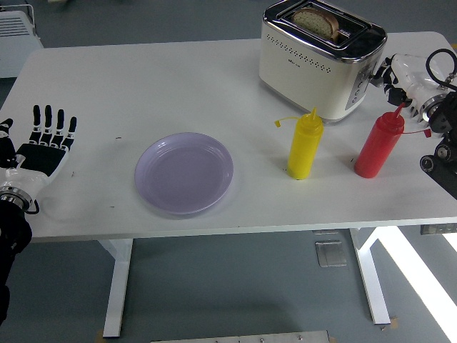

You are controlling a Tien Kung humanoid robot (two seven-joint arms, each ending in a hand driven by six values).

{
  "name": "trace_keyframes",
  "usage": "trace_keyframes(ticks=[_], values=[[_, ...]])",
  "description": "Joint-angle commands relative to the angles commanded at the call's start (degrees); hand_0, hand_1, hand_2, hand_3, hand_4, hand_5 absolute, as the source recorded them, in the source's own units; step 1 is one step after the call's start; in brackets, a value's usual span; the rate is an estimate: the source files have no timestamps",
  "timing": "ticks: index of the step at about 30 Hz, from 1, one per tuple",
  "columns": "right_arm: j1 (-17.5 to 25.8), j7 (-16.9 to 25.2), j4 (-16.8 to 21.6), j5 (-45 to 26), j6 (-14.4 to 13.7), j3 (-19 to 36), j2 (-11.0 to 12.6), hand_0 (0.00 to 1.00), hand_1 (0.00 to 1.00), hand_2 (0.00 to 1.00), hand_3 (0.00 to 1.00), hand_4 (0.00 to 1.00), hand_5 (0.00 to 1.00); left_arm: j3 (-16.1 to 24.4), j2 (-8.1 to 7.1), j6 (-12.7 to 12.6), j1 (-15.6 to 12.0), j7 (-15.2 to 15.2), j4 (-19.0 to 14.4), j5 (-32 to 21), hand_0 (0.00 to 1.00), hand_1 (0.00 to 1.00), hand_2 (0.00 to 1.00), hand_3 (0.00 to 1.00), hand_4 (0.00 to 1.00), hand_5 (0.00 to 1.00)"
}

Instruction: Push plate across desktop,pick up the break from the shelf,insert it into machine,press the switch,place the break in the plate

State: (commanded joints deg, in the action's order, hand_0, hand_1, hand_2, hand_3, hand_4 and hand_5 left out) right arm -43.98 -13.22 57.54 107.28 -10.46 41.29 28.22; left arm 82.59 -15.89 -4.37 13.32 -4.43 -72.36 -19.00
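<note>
A slice of bread [316, 20] sits low in the slot of the cream and chrome toaster [314, 64] at the back right of the table. My right hand [388, 73] is at the toaster's right end, its fingers curled against the lever side and holding nothing. The lilac plate [184, 173] lies empty in the middle of the white table [143, 78]. At the left edge hovers my left hand [44, 139], palm up with its fingers spread, well away from the plate.
A yellow squeeze bottle [305, 145] and a red squeeze bottle [380, 145] stand in front of the toaster, the red one just below my right hand. The table's near edge runs just below the plate.
</note>
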Motion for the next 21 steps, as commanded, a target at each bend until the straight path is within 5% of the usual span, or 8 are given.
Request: trace_keyframes(ticks=[21], values=[[0.99, 1.32, -3.25, -1.61, -1.31, -3.5, -1.51, 0.421, 0.518, 0.599, 0.541, 0.225, 0.002, -0.13, 0.1, -0.05, -0.24, 0.2, -0.04, -0.08, 0.785, 0.71, 0.665, 0.672, 0.594, 0.939]])
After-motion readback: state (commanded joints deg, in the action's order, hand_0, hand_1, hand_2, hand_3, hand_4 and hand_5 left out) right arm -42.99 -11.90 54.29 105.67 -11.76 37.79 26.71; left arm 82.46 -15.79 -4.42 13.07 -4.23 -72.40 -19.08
